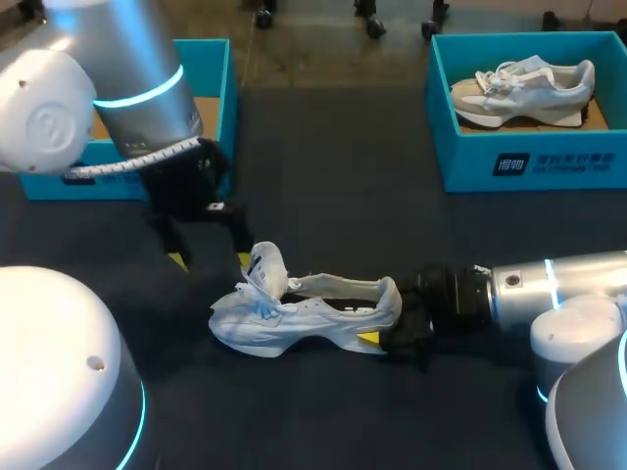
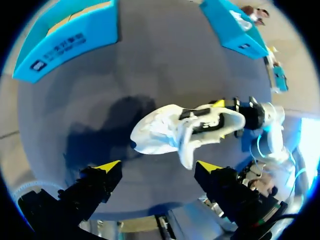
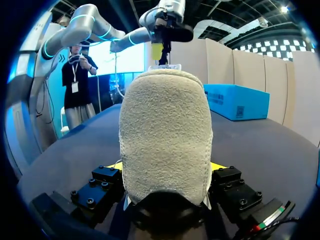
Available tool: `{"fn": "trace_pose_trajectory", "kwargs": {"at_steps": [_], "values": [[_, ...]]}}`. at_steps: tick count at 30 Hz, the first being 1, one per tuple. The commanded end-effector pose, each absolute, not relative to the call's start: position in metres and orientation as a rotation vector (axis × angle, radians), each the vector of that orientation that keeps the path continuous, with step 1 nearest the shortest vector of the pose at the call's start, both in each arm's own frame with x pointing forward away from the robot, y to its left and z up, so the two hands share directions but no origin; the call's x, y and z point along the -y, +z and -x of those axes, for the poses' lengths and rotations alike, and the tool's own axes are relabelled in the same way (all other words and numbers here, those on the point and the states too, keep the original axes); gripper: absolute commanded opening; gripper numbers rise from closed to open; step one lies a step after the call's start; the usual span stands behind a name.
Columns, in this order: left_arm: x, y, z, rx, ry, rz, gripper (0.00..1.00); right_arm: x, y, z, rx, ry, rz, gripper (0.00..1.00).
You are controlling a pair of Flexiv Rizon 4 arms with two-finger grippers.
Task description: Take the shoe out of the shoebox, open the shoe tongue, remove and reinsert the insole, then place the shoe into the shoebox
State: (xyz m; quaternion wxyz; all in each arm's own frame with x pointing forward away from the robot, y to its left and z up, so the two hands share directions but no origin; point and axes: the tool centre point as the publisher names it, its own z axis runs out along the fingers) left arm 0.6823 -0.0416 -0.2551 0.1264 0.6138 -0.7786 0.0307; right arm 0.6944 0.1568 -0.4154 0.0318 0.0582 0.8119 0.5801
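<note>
Head view: shoe is out of the shoebox and lying on the table, so step one's done. Left wrist view: left gripper hangs spread wide over the raised tongue. Right wrist view: right gripper clamps the heel; insole and reboxing look like they're still left.

**Left arm** and **right arm**: silver-grey cylindrical links, each ringed by a cyan light band behind the pincer. White domed joint caps are seen further back. A white marked strip is wrapped just behind the left pincer.

**Left pincer and right pincer**: black housings, with black fingers tipped in yellow. Hex screws are set in the finger blocks. A red-and-green label is borne beside one block.
</note>
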Motion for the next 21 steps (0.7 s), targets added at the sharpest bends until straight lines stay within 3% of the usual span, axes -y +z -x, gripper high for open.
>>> {"fn": "trace_pose_trajectory", "kwargs": {"at_steps": [1,19,21], "values": [[0.043,-0.238,-0.676,2.324,0.091,-1.725,1.0,-0.158,-0.416,-0.694,-2.505,1.78,-0.178,0.0],[0.094,-0.196,-0.654,2.842,-0.042,-0.723,1.0,-0.158,-0.416,-0.694,-2.505,1.78,-0.178,0.0],[0.114,-0.193,-0.657,2.773,-0.172,-0.9,1.0,-0.158,-0.416,-0.694,-2.505,1.78,-0.178,0.0]]}}
